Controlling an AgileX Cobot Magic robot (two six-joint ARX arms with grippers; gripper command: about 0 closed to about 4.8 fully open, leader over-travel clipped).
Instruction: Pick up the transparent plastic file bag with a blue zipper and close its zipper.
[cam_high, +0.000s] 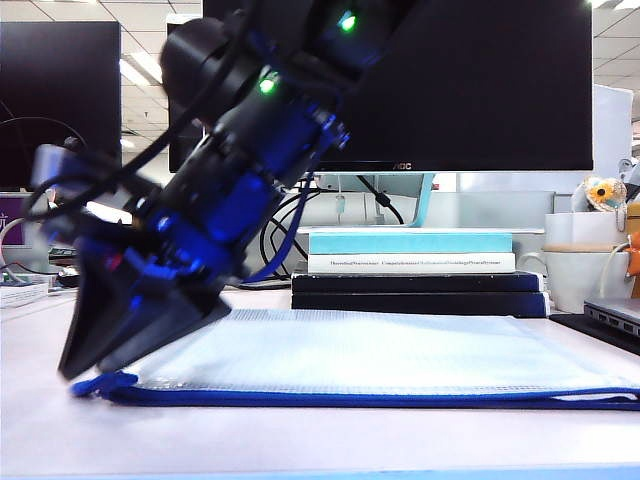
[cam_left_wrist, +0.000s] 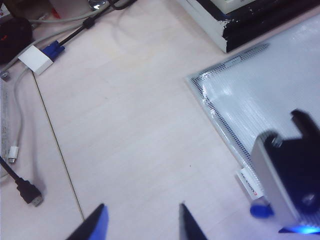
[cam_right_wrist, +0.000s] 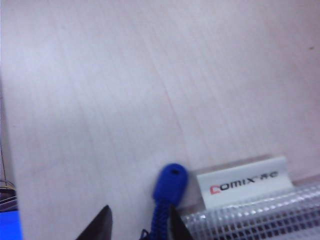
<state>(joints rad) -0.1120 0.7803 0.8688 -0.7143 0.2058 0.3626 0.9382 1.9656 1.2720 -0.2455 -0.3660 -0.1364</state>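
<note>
The file bag (cam_high: 380, 355) lies flat on the pale table, a translucent meshed pouch with the blue zipper (cam_high: 400, 397) along its near edge. At its left end lies the blue pull tab (cam_high: 100, 383). My right gripper (cam_high: 85, 365) has reached across to that end, pointing down at the table. In the right wrist view its jaws (cam_right_wrist: 138, 215) stand open, with the pull tab (cam_right_wrist: 171, 182) and its cord between the fingers, close to one of them, beside the white label (cam_right_wrist: 245, 182). My left gripper (cam_left_wrist: 142, 225) hangs open over bare table, beside the bag's corner (cam_left_wrist: 260, 95).
A stack of books (cam_high: 415, 270) lies just behind the bag, under a monitor (cam_high: 470, 80). White mugs (cam_high: 580, 270) and a laptop (cam_high: 610, 315) stand at the right. Cables, a white adapter (cam_left_wrist: 36, 59) and a blue plug (cam_left_wrist: 54, 50) lie left of the bag.
</note>
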